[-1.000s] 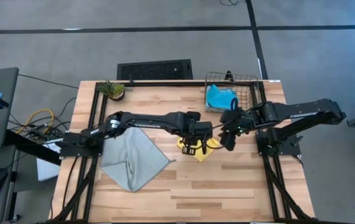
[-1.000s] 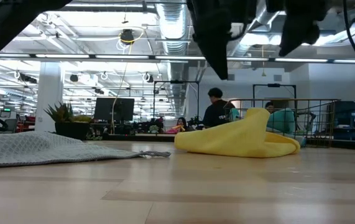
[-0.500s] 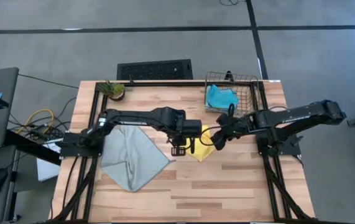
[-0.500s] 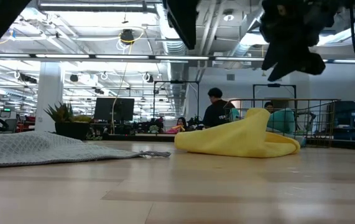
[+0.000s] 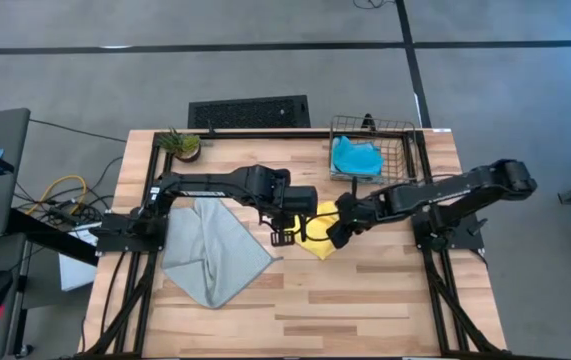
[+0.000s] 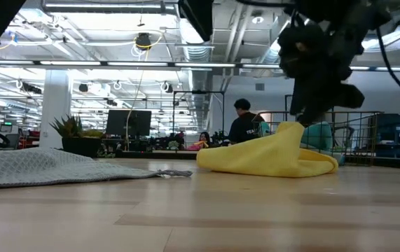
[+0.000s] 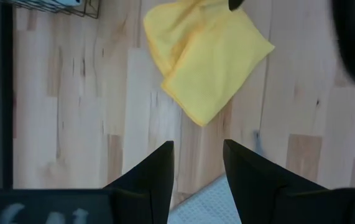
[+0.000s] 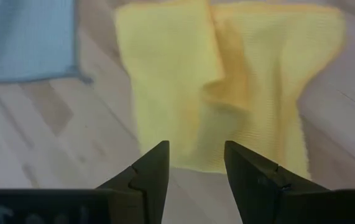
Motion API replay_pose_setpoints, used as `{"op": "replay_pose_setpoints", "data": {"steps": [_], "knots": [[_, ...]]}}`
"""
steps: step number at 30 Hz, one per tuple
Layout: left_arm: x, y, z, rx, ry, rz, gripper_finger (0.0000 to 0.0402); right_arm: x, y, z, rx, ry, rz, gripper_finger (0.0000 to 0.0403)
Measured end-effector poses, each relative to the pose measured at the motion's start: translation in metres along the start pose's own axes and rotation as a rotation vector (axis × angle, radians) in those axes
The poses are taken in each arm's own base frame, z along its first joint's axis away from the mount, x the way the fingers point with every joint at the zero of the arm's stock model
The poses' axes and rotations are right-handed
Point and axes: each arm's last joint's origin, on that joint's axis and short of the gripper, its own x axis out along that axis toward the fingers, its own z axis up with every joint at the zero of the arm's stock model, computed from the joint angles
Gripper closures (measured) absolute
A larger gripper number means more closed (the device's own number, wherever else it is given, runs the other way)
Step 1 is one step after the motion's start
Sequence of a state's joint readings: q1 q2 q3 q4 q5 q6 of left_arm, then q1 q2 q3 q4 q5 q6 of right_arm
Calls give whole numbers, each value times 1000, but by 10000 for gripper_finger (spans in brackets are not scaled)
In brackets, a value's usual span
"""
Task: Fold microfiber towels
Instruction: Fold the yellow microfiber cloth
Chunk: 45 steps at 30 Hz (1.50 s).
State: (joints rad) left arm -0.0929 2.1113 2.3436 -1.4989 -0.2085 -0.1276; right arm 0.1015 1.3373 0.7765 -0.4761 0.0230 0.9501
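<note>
Right pincer overhangs yellow towel, partly hiding its edge

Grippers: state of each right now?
Left gripper: open, empty, over the table beside the yellow towel.
Right gripper: open, empty, above the yellow towel.

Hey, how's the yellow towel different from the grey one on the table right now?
The yellow towel is smaller and bright; the grey towel is larger and muted. The yellow towel is folded over and bunched into a raised hump, while the grey towel lies nearly flat with one corner turned over. The yellow towel sits mid-table between both open pincers, the left pincer and the right pincer; the grey towel lies toward the left arm's side. Both rest on the wooden table.
</note>
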Motion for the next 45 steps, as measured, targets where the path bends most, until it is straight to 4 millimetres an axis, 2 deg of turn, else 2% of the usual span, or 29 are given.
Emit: {"op": "replay_pose_setpoints", "data": {"steps": [9,15,19,23,27,29,36,45], "knots": [[0,0,-1,2,13,2,269,23,-7,5,14,36,-68,225],[0,0,-1,3,14,3,269,33,-4,12,19,-1,-29,225],[0,0,-2,3,16,3,269,44,-8,12,29,34,-49,231],[0,0,-2,4,21,3,269,52,-9,11,26,52,-68,277],[0,0,-2,4,21,3,269,54,-7,10,-36,44,-54,366],[0,0,-3,5,25,3,269,53,-4,10,-71,29,-35,389],[0,0,-3,6,29,4,269,39,5,17,-103,-74,31,396],[0,0,-4,8,37,4,269,7,5,14,-213,-195,-33,398]]}}
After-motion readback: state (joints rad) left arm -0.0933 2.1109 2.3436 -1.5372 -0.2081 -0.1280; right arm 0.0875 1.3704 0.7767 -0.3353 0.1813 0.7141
